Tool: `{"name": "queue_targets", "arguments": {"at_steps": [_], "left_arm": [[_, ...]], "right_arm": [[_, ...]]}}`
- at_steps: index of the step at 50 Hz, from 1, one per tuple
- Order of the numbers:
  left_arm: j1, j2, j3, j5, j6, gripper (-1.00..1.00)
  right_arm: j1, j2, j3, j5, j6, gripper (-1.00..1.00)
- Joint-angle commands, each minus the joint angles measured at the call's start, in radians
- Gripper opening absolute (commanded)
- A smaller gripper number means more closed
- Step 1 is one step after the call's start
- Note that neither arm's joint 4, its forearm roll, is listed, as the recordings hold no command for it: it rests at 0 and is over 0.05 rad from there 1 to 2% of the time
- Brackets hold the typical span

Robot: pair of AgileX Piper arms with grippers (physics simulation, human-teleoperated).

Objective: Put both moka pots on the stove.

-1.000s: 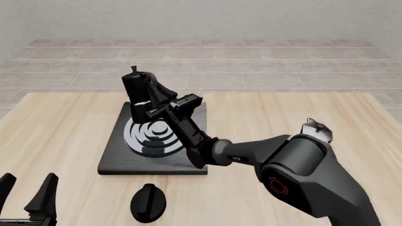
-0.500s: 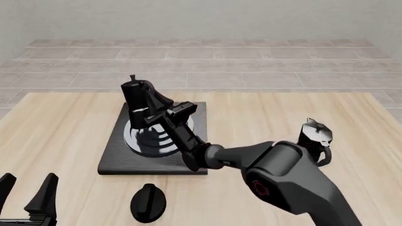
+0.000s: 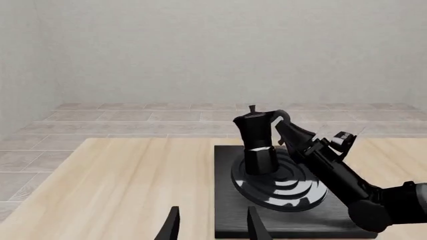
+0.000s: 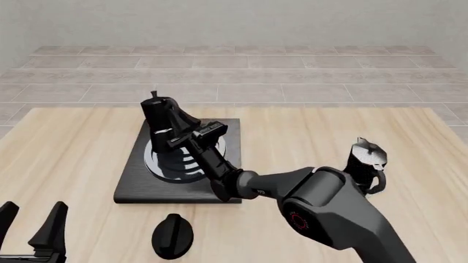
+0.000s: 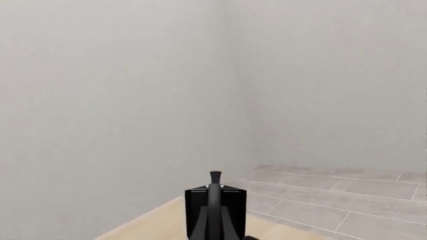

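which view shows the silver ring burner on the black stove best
The left wrist view: the silver-grey concentric ring burner lies mostly open, with the black faceted moka pot held over it. In the front view the burner is largely covered by that pot and the right arm. The right wrist view shows none of it.

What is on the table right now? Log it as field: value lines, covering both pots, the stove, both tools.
pot one: moka pot held upright over the stove's burner rings, by its handle side
pot two: second moka pot standing on the table, right of the stove, partly behind the right arm
stove: black slab with ring burner, centre-left of the table
right tool: shut on the first pot
left tool: open, holding nothing, near edge
other: black oval knob in front of the stove
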Motion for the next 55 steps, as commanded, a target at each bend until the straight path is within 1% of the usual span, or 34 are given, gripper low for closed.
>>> {"name": "queue_targets", "arguments": {"at_steps": [1,3,4,5,7,9,10,12,13,14,15,16,17,19,20,21,22,23,25,26,28,29,30,31,36,39,46,50,55], "left_arm": [[0.000,0.000,0.000,0.000,0.000,1.00],[0.000,0.000,0.000,0.000,0.000,1.00],[0.000,0.000,0.000,0.000,0.000,1.00],[0.000,0.000,0.000,0.000,0.000,1.00],[0.000,0.000,0.000,0.000,0.000,1.00],[0.000,0.000,0.000,0.000,0.000,1.00],[0.000,0.000,0.000,0.000,0.000,1.00],[0.000,0.000,0.000,0.000,-0.001,1.00],[0.000,0.000,0.000,0.000,0.000,1.00],[0.000,0.000,0.000,0.000,0.000,1.00],[0.000,0.000,0.000,0.000,0.000,1.00],[0.000,0.000,0.000,0.000,0.000,1.00],[0.000,0.000,0.000,0.000,-0.001,1.00],[0.000,0.000,0.000,0.000,0.000,1.00],[0.000,0.000,0.000,0.000,0.000,1.00],[0.000,0.000,0.000,0.000,0.000,1.00],[0.000,0.000,0.000,0.000,0.000,1.00],[0.000,0.000,0.000,0.000,0.001,1.00],[0.000,0.000,0.000,0.000,0.000,1.00],[0.000,0.000,0.000,0.000,-0.001,1.00],[0.000,0.000,0.000,0.000,0.000,1.00],[0.000,0.000,0.000,0.000,0.000,1.00],[0.000,0.000,0.000,0.000,0.000,1.00],[0.000,0.000,0.000,0.000,0.000,1.00],[0.000,0.000,0.000,0.000,0.000,1.00],[0.000,0.000,0.000,0.000,0.001,1.00],[0.000,0.000,0.000,0.000,0.000,1.00],[0.000,0.000,0.000,0.000,0.000,1.00],[0.000,0.000,0.000,0.000,0.000,1.00]], "right_arm": [[0.009,0.001,0.015,-0.003,-0.001,-1.00],[0.016,-0.006,0.044,-0.003,-0.015,-1.00],[0.015,-0.005,0.044,-0.003,-0.011,-1.00],[0.021,-0.017,0.080,-0.003,-0.021,1.00],[0.021,-0.021,0.089,-0.003,-0.031,1.00],[0.020,-0.034,0.137,-0.003,-0.047,1.00],[0.027,-0.045,0.155,-0.003,-0.065,1.00],[0.017,-0.061,0.199,-0.003,-0.066,1.00],[0.017,-0.070,0.218,-0.003,-0.079,1.00],[0.017,-0.071,0.218,-0.003,-0.079,1.00],[0.014,-0.084,0.247,-0.003,-0.094,1.00],[0.014,-0.084,0.247,-0.003,-0.094,1.00],[0.002,-0.103,0.301,-0.003,-0.104,1.00],[-0.003,-0.122,0.332,-0.003,-0.094,1.00],[0.008,-0.135,0.358,0.003,-0.124,1.00],[0.007,-0.145,0.370,0.001,-0.122,1.00],[0.006,-0.154,0.371,0.030,-0.125,1.00],[0.006,-0.158,0.367,0.048,-0.144,1.00],[0.004,-0.179,0.390,0.041,-0.134,1.00],[0.003,-0.193,0.399,0.053,-0.143,1.00],[0.001,-0.209,0.416,0.051,-0.140,1.00],[0.004,-0.222,0.430,0.053,-0.157,1.00],[-0.001,-0.230,0.439,0.049,-0.150,1.00],[0.002,-0.249,0.463,0.045,-0.153,1.00],[-0.001,-0.280,0.502,0.043,-0.156,1.00],[-0.002,-0.313,0.535,0.044,-0.154,1.00],[-0.014,-0.361,0.571,0.063,-0.152,1.00],[-0.012,-0.406,0.626,0.059,-0.150,1.00],[-0.031,-0.439,0.668,0.054,-0.139,1.00]]}}
